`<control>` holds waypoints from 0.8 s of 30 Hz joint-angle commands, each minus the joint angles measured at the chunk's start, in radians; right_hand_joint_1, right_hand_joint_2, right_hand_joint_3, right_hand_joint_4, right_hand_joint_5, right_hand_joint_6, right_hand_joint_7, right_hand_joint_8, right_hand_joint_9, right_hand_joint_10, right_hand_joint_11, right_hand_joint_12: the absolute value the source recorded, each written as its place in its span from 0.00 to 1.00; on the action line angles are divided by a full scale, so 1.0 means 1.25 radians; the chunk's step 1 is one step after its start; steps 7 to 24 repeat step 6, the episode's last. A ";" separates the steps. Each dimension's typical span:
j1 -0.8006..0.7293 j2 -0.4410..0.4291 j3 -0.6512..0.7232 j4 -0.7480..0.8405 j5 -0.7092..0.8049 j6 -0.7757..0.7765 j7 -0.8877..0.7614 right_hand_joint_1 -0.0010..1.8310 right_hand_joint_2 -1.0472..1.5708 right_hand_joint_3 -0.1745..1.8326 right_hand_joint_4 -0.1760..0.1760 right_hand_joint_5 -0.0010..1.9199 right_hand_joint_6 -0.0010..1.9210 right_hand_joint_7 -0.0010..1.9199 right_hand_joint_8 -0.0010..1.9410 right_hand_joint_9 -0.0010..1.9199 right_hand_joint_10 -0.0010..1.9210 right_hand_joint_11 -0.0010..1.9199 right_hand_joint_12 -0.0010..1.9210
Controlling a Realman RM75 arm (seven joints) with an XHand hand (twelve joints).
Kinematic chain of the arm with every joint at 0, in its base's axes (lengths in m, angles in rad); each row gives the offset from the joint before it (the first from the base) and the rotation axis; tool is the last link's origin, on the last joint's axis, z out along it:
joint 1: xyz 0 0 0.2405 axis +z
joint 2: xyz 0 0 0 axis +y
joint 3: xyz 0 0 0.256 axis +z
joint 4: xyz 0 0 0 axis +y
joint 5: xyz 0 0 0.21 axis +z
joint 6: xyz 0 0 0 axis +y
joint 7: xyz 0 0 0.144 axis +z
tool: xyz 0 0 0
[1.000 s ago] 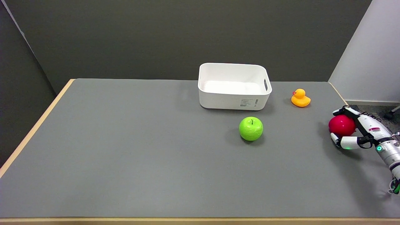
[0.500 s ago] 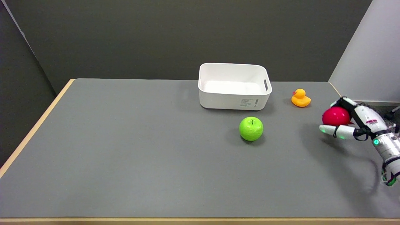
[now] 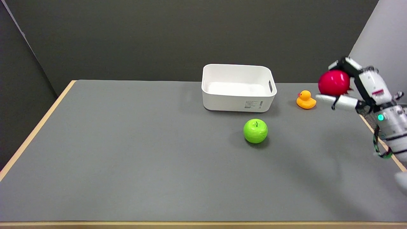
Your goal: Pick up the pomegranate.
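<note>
The pomegranate [image 3: 333, 83] is a smooth red ball held in the air at the right side of the head view, well above the grey table [image 3: 127, 152]. My right hand [image 3: 353, 87] grips it, with fingers curled over its top and the thumb stretched out beneath it. The white arm runs down from the hand toward the lower right edge of the picture.
A white bin [image 3: 237, 88] stands at the back of the table, and nothing shows inside it. A yellow rubber duck [image 3: 306, 100] sits to its right, just left of the lifted hand. A green apple [image 3: 255, 130] lies in front of the bin.
My right hand has lifted the pomegranate off the table, rising steeply and drifting slightly left. The apple, the duck and the bin have not moved.
</note>
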 commanded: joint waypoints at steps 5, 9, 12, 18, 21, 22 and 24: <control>0.463 -0.034 -0.331 -0.014 -0.101 -0.093 0.001 0.65 0.87 0.14 0.00 0.27 0.79 0.45 0.72 0.40 0.66 0.32 0.86; 0.499 -0.049 -0.352 -0.042 -0.119 -0.106 0.001 0.65 0.87 0.14 0.00 0.27 0.79 0.45 0.72 0.40 0.66 0.32 0.86; 0.499 -0.049 -0.352 -0.042 -0.119 -0.106 0.001 0.65 0.87 0.14 0.00 0.27 0.79 0.45 0.72 0.40 0.66 0.32 0.86; 0.499 -0.049 -0.352 -0.042 -0.119 -0.106 0.001 0.65 0.87 0.14 0.00 0.27 0.79 0.45 0.72 0.40 0.66 0.32 0.86; 0.499 -0.049 -0.352 -0.042 -0.119 -0.106 0.001 0.65 0.87 0.14 0.00 0.27 0.79 0.45 0.72 0.40 0.66 0.32 0.86; 0.499 -0.049 -0.352 -0.042 -0.119 -0.106 0.001 0.65 0.87 0.14 0.00 0.27 0.79 0.45 0.72 0.40 0.66 0.32 0.86; 0.499 -0.049 -0.352 -0.042 -0.119 -0.106 0.001 0.65 0.87 0.14 0.00 0.27 0.79 0.45 0.72 0.40 0.66 0.32 0.86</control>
